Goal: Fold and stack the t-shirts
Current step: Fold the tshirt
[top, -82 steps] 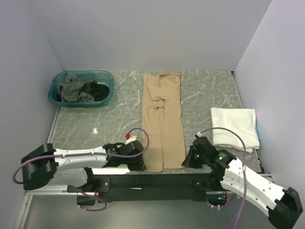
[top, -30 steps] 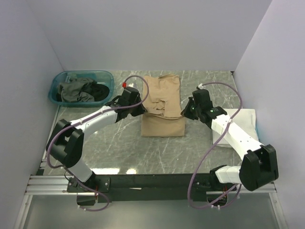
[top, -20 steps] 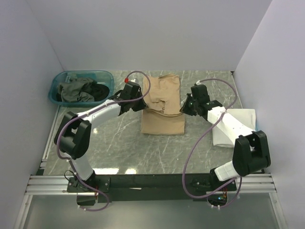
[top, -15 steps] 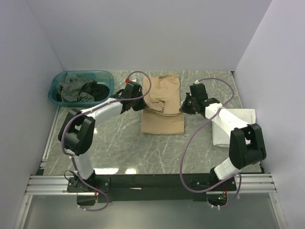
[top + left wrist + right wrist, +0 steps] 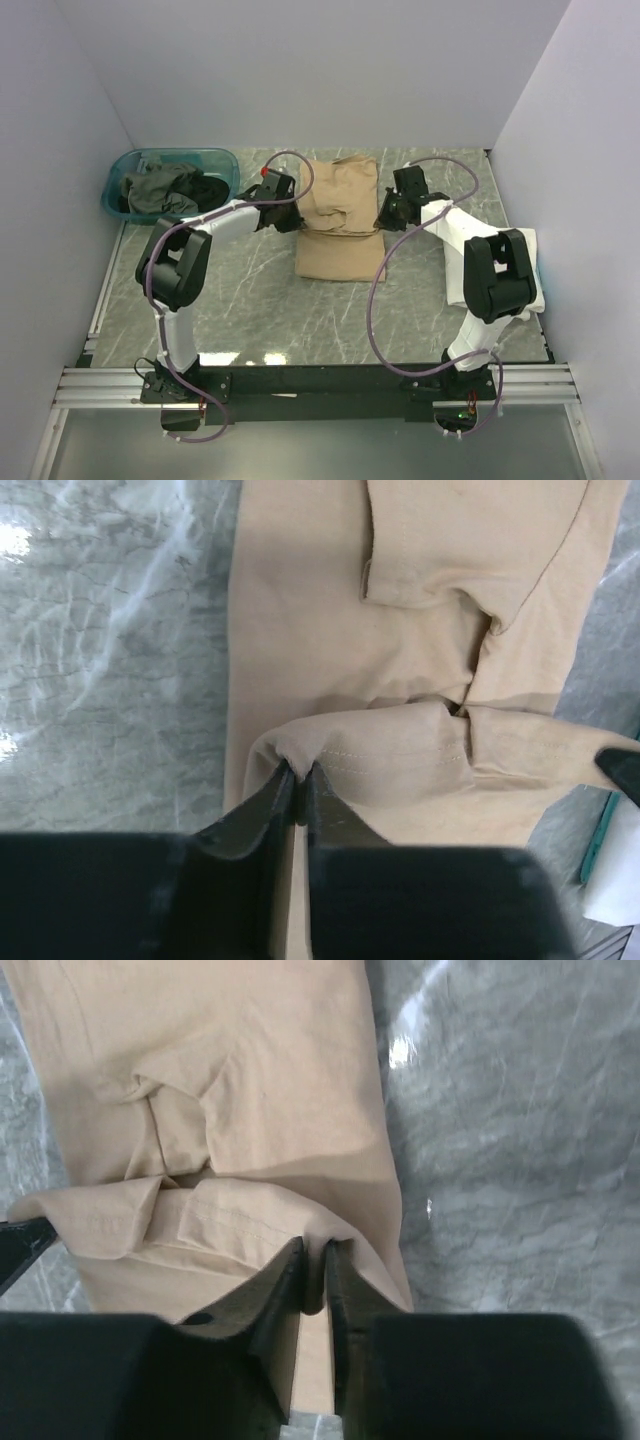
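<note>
Left gripper (image 5: 298, 780) and right gripper (image 5: 314, 1260) are each clamped on 1 corner of the tan t-shirt (image 5: 340, 255) hem. The pinched edge is folded back over the shirt's middle. The shirt lies on the marble table (image 5: 250, 300) between the 2 arms.

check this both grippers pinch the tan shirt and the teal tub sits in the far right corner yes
No: the teal tub sits in the far left corner, per the top external view. The left gripper and right gripper do pinch the tan shirt.
</note>
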`<move>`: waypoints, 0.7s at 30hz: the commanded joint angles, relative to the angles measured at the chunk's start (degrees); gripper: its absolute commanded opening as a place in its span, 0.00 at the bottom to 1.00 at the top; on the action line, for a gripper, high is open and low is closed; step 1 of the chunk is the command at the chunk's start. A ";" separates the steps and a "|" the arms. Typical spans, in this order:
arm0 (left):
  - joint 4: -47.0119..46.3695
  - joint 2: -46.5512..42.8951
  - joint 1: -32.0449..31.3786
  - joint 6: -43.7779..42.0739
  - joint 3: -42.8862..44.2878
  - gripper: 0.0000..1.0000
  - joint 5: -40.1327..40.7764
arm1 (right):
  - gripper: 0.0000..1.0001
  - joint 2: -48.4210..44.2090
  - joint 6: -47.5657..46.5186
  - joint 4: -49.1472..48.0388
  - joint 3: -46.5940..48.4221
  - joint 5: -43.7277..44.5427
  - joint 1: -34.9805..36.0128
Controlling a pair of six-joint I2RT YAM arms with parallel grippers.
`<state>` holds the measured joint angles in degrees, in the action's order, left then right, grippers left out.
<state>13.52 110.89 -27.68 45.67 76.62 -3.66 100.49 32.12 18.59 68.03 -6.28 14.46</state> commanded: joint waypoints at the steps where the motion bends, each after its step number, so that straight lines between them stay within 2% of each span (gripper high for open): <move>1: -0.68 -0.76 0.70 -1.20 2.83 0.16 -0.03 | 0.24 0.76 -2.23 -0.40 4.73 -0.04 -0.84; 2: -0.86 -0.94 0.70 -1.20 2.83 0.37 0.06 | 0.30 0.76 -2.50 0.21 5.18 -0.13 -1.01; 3: -0.34 -1.20 0.87 -1.02 3.36 0.45 0.23 | 0.42 0.94 -2.76 0.92 5.71 -0.13 -1.19; 4: -0.16 -1.46 1.05 -1.11 3.53 0.52 -0.03 | 0.48 0.85 -2.94 1.36 6.58 0.04 -1.19; 5: -0.16 -1.82 1.05 -1.11 3.62 0.67 -0.20 | 0.54 0.50 -3.29 2.41 6.76 0.30 -1.27; 6: -0.16 -3.21 1.05 -0.85 3.36 0.74 -0.21 | 0.63 -0.37 -3.38 3.03 6.85 0.57 -1.19; 7: -0.42 -4.36 1.05 -0.67 2.84 0.78 -0.38 | 0.68 -1.16 -3.55 3.29 6.42 0.74 -1.27; 8: -0.94 -5.59 1.05 -0.50 1.01 0.92 -0.82 | 0.75 -2.04 -3.73 3.64 5.89 0.83 -1.19; 9: -1.73 -8.56 0.96 -0.23 -0.40 0.99 -1.08 | 0.82 -4.31 -3.73 3.73 5.02 0.75 -1.27; 15: -3.50 -20.69 0.53 2.84 -12.79 0.99 -0.03 | 0.86 -15.38 -3.82 1.02 -5.52 -2.93 -0.66; 21: -4.73 -32.64 -0.97 5.74 -26.77 0.99 0.67 | 0.87 -21.99 -3.64 -1.10 -17.04 -3.56 3.99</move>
<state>9.91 82.56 -27.86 49.04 54.63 -3.49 81.06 28.86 19.11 54.74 -9.02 16.14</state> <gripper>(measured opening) 0.995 0.871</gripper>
